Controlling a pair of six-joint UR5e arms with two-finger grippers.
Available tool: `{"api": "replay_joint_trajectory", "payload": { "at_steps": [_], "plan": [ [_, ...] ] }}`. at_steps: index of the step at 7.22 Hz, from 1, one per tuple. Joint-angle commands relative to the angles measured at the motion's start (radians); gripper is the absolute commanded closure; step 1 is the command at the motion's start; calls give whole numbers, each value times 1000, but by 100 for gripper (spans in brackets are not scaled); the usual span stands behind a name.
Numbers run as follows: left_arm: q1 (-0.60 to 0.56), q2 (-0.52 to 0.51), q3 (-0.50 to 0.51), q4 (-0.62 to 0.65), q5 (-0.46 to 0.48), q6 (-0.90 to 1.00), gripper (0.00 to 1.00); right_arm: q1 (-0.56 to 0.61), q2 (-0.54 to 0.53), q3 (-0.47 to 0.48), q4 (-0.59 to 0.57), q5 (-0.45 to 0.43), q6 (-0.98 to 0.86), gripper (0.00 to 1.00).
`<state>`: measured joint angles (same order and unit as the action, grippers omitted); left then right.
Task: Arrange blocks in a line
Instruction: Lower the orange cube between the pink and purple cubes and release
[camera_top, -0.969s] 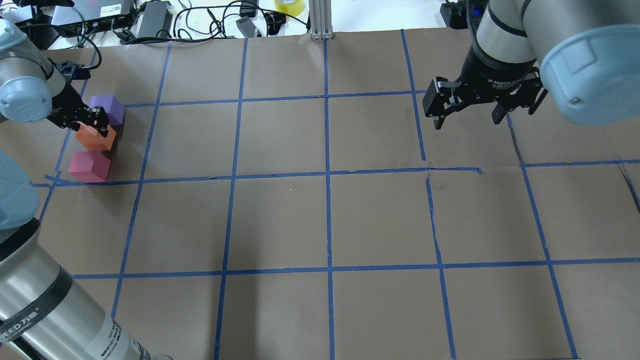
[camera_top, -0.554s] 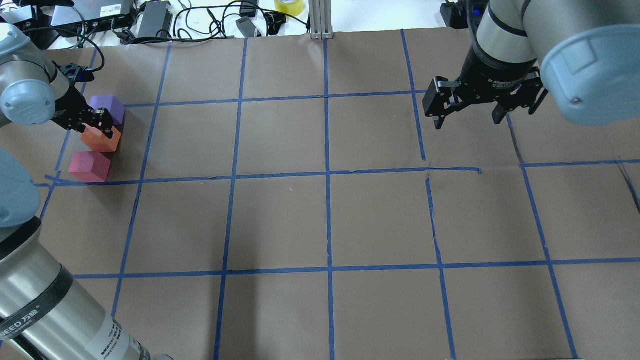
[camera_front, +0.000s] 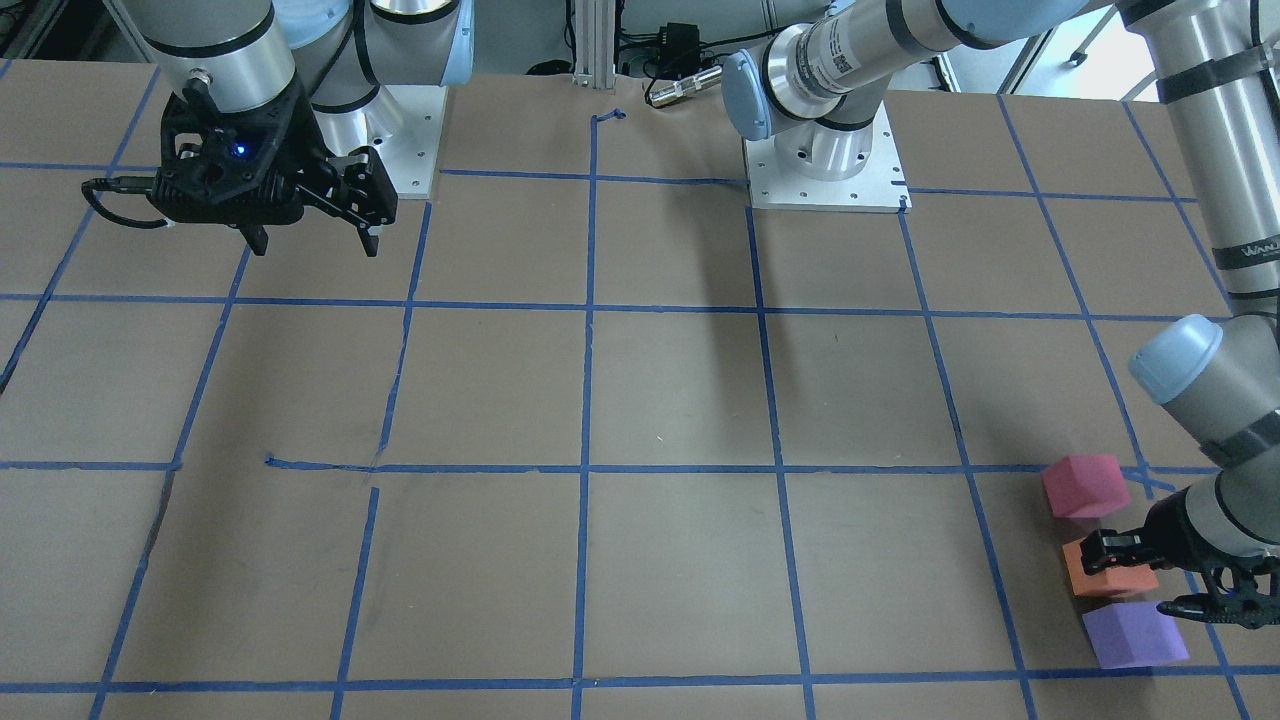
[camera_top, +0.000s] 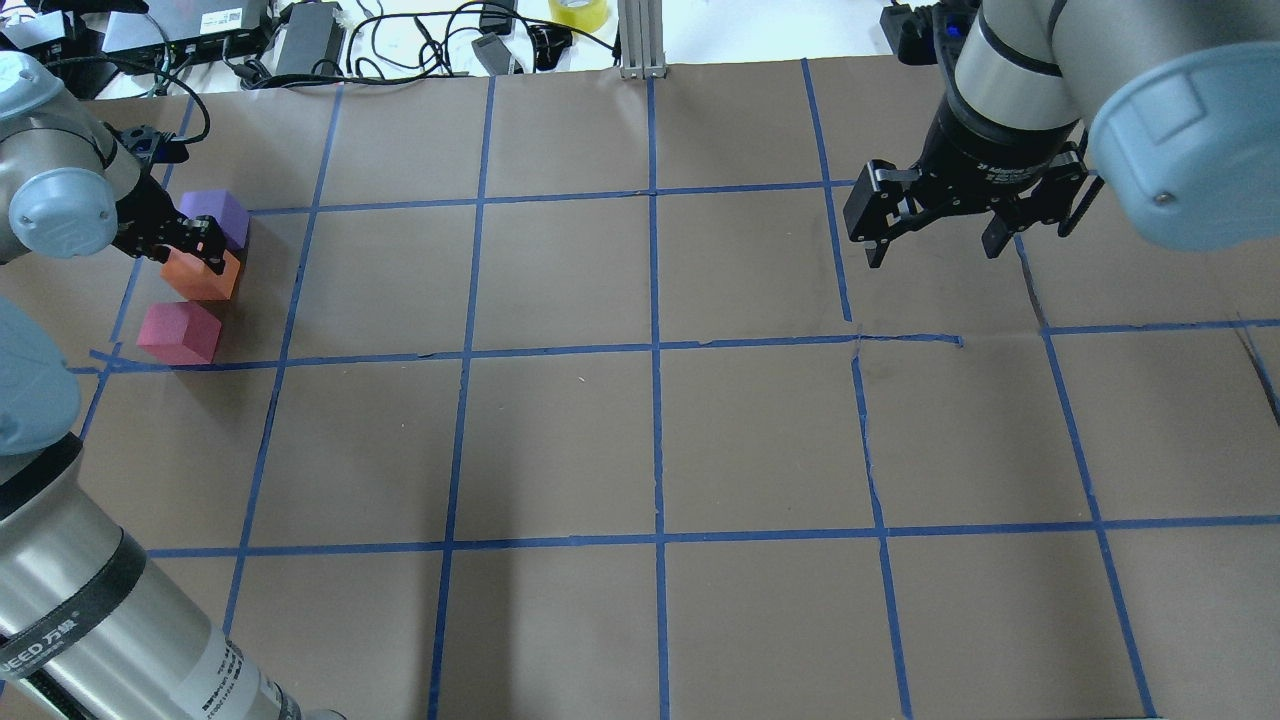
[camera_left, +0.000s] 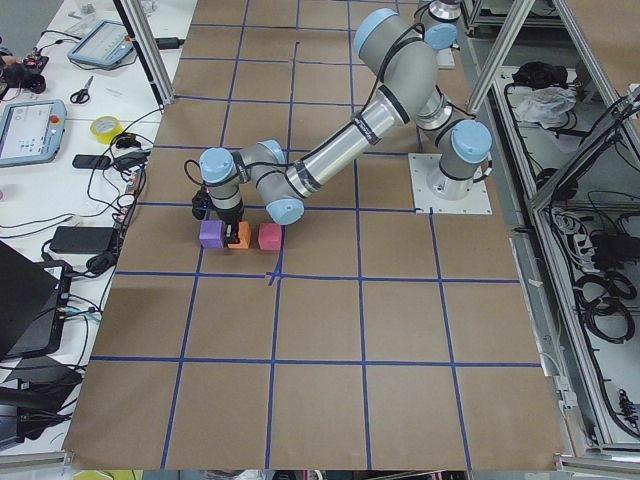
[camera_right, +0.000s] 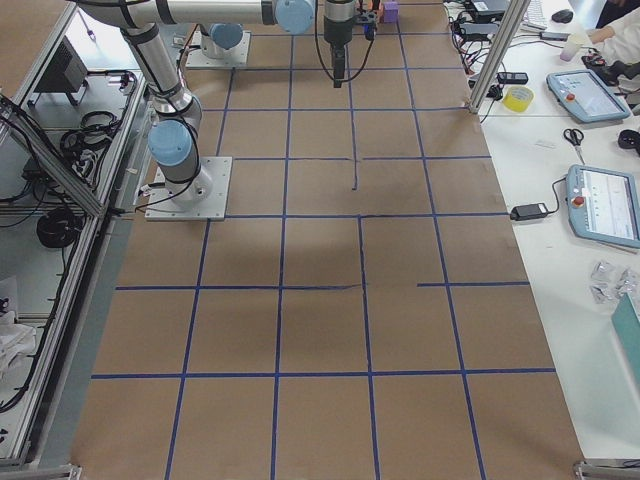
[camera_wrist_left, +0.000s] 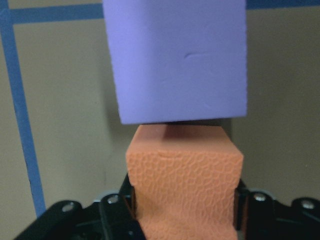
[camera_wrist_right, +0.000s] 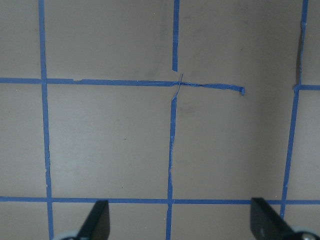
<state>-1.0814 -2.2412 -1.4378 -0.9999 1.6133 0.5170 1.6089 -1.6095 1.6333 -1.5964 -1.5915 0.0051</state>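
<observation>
On the table (camera_top: 560, 440), far left, the left gripper (camera_top: 197, 256) was clamped on the orange block (camera_top: 205, 283), between the purple block (camera_top: 216, 212) and the pinkish-red block (camera_top: 180, 333). Far right, the right gripper (camera_top: 932, 250) hung wide open, empty.

Pebbled matte foam orange block (camera_wrist_left: 185, 185)

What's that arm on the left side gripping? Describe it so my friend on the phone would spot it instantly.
Start at the brown table marked into squares with blue tape, and go to its far left as seen from behind the robot, where three foam cubes line up. It is the middle one, the orange cube, held in the left gripper, with a purple cube beyond it and a pinkish-red cube nearer the robot.
</observation>
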Motion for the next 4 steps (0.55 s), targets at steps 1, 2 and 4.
{"api": "replay_joint_trajectory", "payload": {
  "at_steps": [1, 2, 4],
  "plan": [
    [0, 6, -12, 10, 2, 6, 0, -23, -4, -1, 10, 2, -4, 0],
    [0, 29, -15, 12, 2, 12, 0, -38, -6, -1, 12, 2, -2, 0],
    [-6, 110, -29, -47, 10, 21, 0, -34, -33, 0, 16, 2, 12, 0]
  ]
}}
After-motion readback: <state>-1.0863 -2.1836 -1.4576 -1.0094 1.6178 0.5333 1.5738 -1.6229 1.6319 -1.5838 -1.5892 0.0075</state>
